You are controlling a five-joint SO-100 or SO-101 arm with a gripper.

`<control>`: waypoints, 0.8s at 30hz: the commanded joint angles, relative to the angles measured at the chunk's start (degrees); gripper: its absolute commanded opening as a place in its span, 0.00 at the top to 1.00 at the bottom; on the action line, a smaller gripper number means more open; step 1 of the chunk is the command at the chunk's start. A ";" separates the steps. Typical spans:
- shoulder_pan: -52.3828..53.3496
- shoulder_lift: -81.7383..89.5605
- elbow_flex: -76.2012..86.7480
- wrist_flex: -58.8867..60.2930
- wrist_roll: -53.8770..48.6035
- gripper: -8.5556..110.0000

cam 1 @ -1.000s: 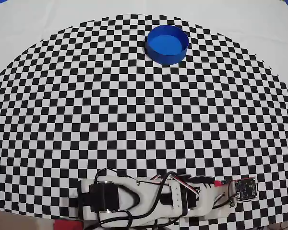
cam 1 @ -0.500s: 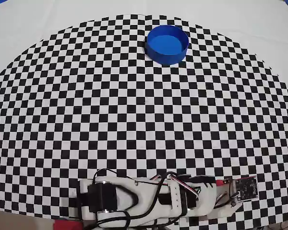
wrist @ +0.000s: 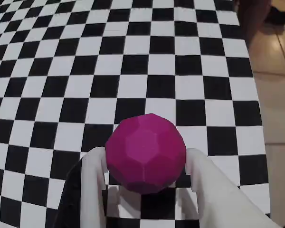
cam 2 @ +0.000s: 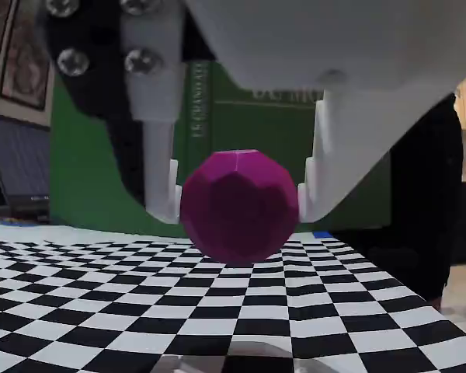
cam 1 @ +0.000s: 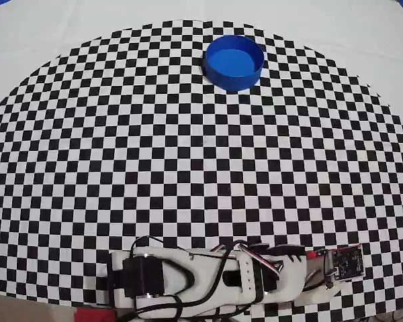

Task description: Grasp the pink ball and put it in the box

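The pink ball [wrist: 145, 152] is a faceted magenta sphere sitting between my gripper's [wrist: 146, 156] two white fingers, which press on its left and right sides. In the fixed view the pink ball [cam 2: 239, 206] hangs just above the checkered cloth, with the gripper [cam 2: 239, 208] shut on it. From overhead the arm [cam 1: 208, 282] lies along the near edge, pointing right, and it covers the ball and the fingers. The box [cam 1: 236, 83], a round blue container, stands at the far side of the cloth, well away from the gripper, and looks empty.
The black-and-white checkered cloth [cam 1: 188, 154] covers the table. Its right edge [wrist: 256, 95] runs close to the gripper, with floor beyond. A camera board [cam 1: 346, 261] sticks out at the arm's right end. A large green book [cam 2: 241, 116] stands behind.
The arm's right end with the camera board has shifted slightly to the right and up in the overhead view. The box has not moved.
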State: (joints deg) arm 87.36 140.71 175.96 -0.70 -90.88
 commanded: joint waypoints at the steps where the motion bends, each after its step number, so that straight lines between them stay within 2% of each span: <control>1: 0.18 1.85 -2.37 -0.97 -0.44 0.93; 24: -0.53 1.76 -7.82 -0.97 -0.44 0.93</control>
State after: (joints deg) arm 87.36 141.24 171.30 -0.70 -90.88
